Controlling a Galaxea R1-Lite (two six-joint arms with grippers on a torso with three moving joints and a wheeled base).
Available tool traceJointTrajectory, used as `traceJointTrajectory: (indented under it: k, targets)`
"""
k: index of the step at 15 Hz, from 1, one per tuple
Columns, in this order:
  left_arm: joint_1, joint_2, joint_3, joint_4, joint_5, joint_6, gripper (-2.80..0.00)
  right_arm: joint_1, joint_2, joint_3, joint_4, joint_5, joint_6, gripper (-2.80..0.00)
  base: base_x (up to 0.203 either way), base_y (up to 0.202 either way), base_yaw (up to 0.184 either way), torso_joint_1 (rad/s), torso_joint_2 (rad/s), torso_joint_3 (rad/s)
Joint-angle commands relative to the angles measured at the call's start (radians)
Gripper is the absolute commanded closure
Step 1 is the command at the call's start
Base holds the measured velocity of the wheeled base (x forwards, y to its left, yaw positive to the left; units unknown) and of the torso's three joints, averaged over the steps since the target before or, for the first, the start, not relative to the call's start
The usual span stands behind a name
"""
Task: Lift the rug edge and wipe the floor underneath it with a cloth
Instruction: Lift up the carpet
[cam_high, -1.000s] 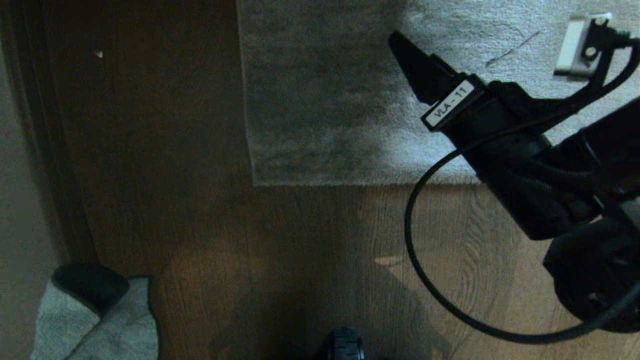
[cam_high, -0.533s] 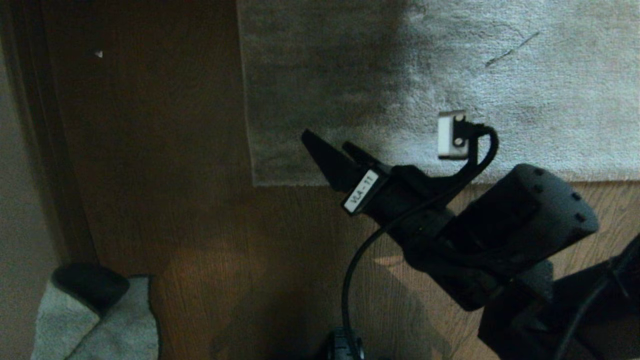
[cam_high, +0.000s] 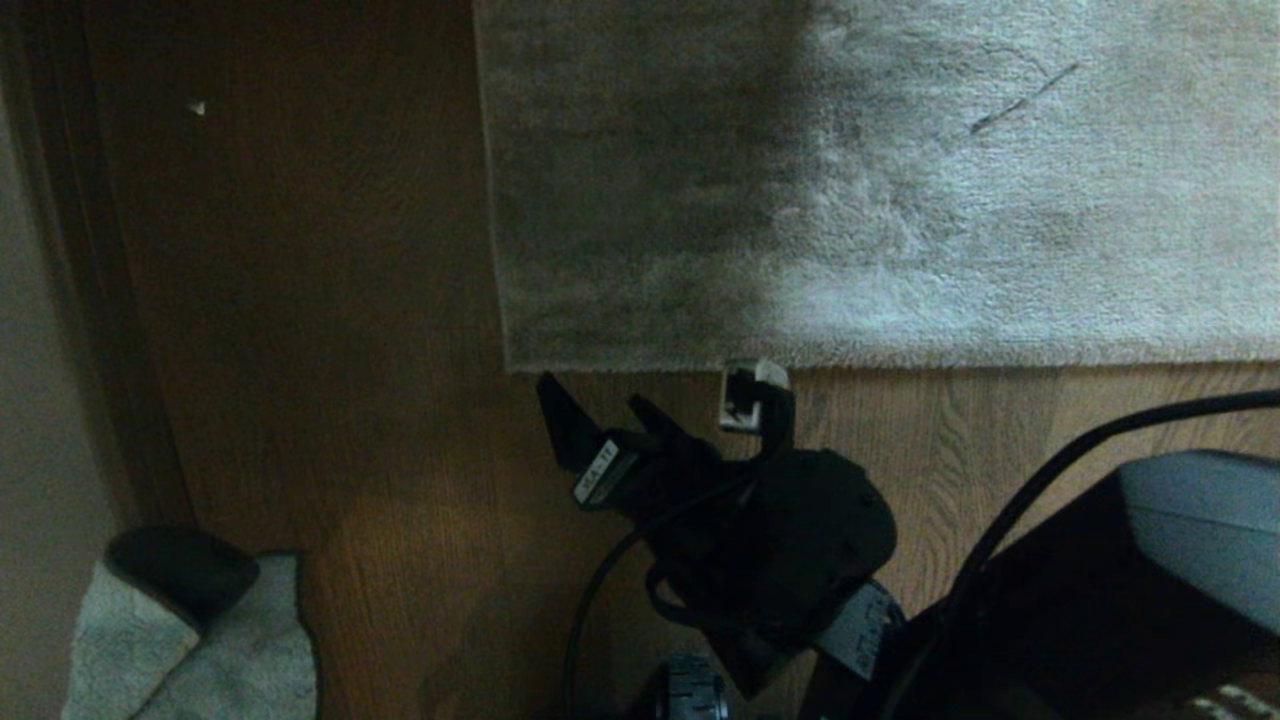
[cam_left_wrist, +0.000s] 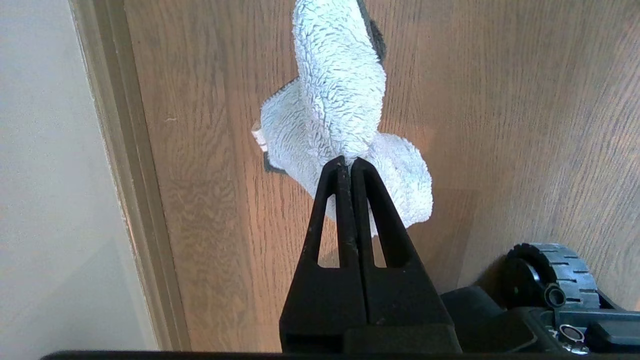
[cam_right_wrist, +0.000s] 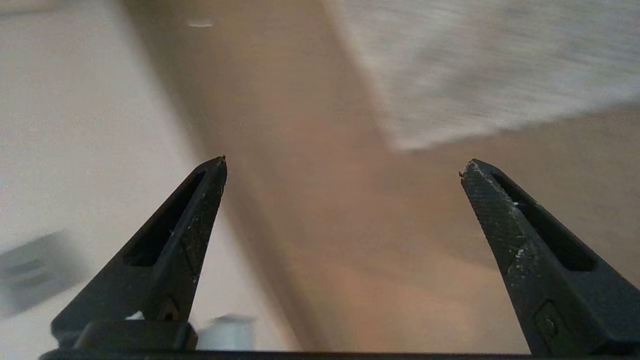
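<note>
The light grey rug (cam_high: 850, 200) lies flat on the brown wood floor (cam_high: 350, 450). Its near rug edge (cam_high: 900, 362) ends in a square corner (cam_high: 512, 366). My right gripper (cam_high: 598, 405) hovers open and empty over the bare floor just in front of that corner. In the right wrist view the right gripper (cam_right_wrist: 344, 162) frames floor (cam_right_wrist: 325, 225), with the rug corner (cam_right_wrist: 400, 146) just beyond its fingertips. My left gripper (cam_left_wrist: 346, 161) is shut on the pale terry cloth (cam_left_wrist: 340, 100), parked low at the near left; the cloth (cam_high: 230, 650) hangs above the floor.
A wall and dark baseboard (cam_high: 90, 300) run along the left side. The robot's wheel (cam_left_wrist: 550, 272) sits near the left gripper, and the same wheel (cam_high: 690, 690) shows at the near edge. A black cable (cam_high: 590, 620) loops from the right arm.
My right arm swung down and leftward from above the rug to the floor in front of the rug corner, staying open. The left arm and cloth did not move.
</note>
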Motion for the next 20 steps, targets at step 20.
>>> traceJointTrajectory:
  k: [20]
  targets:
    - [0.000,0.000,0.000,0.000,0.000,-0.001,0.00,-0.061,0.352,-0.416,-0.047,-0.132,0.056,-2.80,0.000,0.000,0.000,0.000,0.00,0.000]
